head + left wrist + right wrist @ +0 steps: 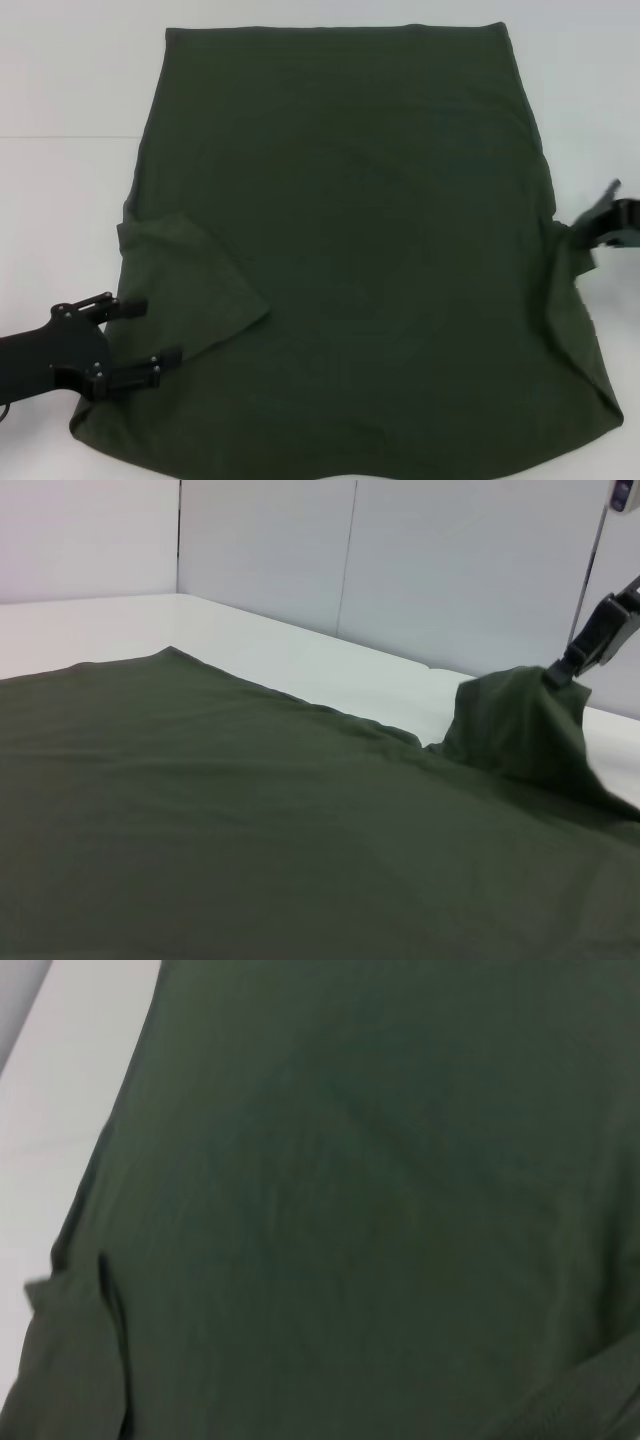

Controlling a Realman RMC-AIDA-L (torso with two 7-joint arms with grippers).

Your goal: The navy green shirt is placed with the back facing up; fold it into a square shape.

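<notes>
Head view: matte olive shirt (350, 240), left claw (140, 340) apart (sleeve folded), right claw (600, 225) pinching sleeve.

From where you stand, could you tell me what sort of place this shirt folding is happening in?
Probably a lab or test bench rather than a home: a plain white table, bare pale wall panels behind it, and only the navy green shirt between the left gripper and right gripper.

Left tool (140, 340) — near left, arm entering low from the left edge, fingers spread apart and pointing right. Right tool (600, 222) — far right edge, mid-depth, raised, fingers pinched closed on cloth.
</notes>
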